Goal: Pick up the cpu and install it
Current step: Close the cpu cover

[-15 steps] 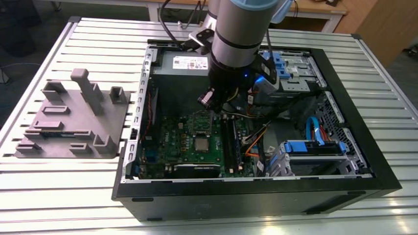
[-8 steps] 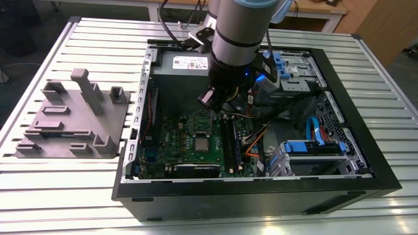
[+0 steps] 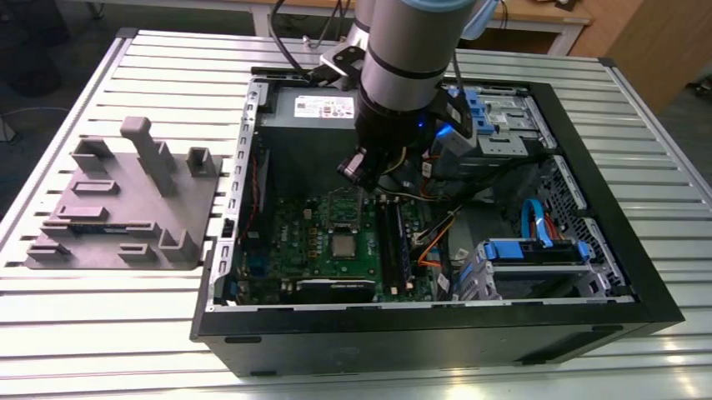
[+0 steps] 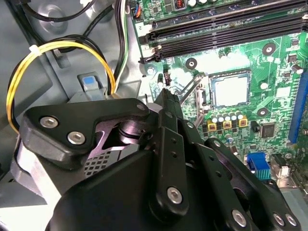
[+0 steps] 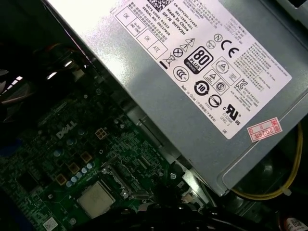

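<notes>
In the socket on the green board, the cpu (image 3: 343,244) already lies flat, silver top up.

It shows as a pale square in both wrist views (image 4: 230,90) (image 5: 96,199), framed by the socket (image 4: 226,91) with the thin metal lever (image 4: 190,89) slanting up beside it. Being square, it offers no long axis to line up on. In the exterior view the gripper (image 3: 358,167) hangs above the board (image 3: 323,250), off toward the power supply (image 3: 317,107), so the cpu lies below and apart from it, not touching. The gripper's dark body (image 4: 163,163) fills the near part of the second wrist view; it is closed, and nothing is seen in it. The grey fixture (image 3: 117,204) sits outside the case (image 3: 445,329), on the exterior view's left.
</notes>
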